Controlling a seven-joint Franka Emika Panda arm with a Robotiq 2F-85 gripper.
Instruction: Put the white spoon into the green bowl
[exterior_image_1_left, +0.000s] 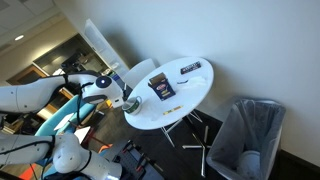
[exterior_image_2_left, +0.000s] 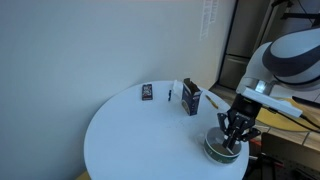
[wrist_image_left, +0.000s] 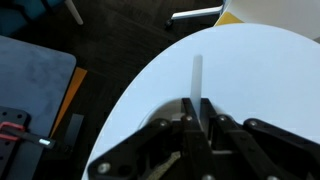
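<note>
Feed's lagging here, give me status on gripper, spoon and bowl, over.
Gripper shut on white spoon. Hovering over green bowl, spoon not released. Dark blue box stands apart, nothing blocking.

Landmark: green bowl (exterior_image_2_left: 214, 152), at the table (exterior_image_2_left: 130, 135) edge. Directly above bowl: taken up by gripper (exterior_image_2_left: 233, 135) clamping white spoon (wrist_image_left: 198, 75). Wall side of bowl: upright dark blue box (exterior_image_2_left: 191, 98), near, apart; only tall obstacle. Past it: flat black item (exterior_image_2_left: 148, 92), low. Bowl toward table centre: bare top, open to a pass from that side.
</note>
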